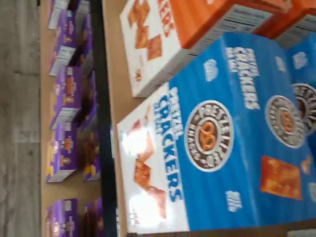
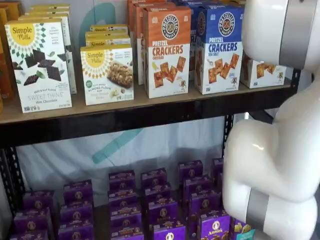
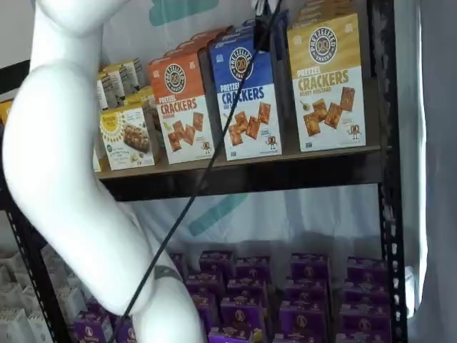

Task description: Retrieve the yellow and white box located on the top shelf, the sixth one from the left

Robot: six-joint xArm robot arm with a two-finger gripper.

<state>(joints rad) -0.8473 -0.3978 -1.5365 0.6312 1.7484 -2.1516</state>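
The yellow and white box (image 3: pixel 325 84) stands upright at the right end of the top shelf (image 3: pixel 300 158), next to a blue-topped box (image 3: pixel 248 96). In a shelf view only its white lower part (image 2: pixel 262 72) shows beside the white arm; the shelf's black front rail (image 2: pixel 125 120) runs below. My gripper (image 3: pixel 263 32) shows only as a dark finger shape hanging from the view's upper edge in front of the blue-topped box, left of the yellow box, with a cable beside it. No gap or held box shows. The wrist view shows the blue box (image 1: pixel 232 138) and an orange one (image 1: pixel 168 34), not the yellow box.
Orange-topped (image 2: pixel 167 50) and blue-topped (image 2: pixel 218 47) Pretzel Crackers boxes and white Simple Mills boxes (image 2: pixel 40 65) fill the rest of the top shelf. Purple boxes (image 2: pixel 155 202) line the lower shelf. The white arm (image 2: pixel 275 150) covers the right of one view and the left of the other (image 3: pixel 64 179).
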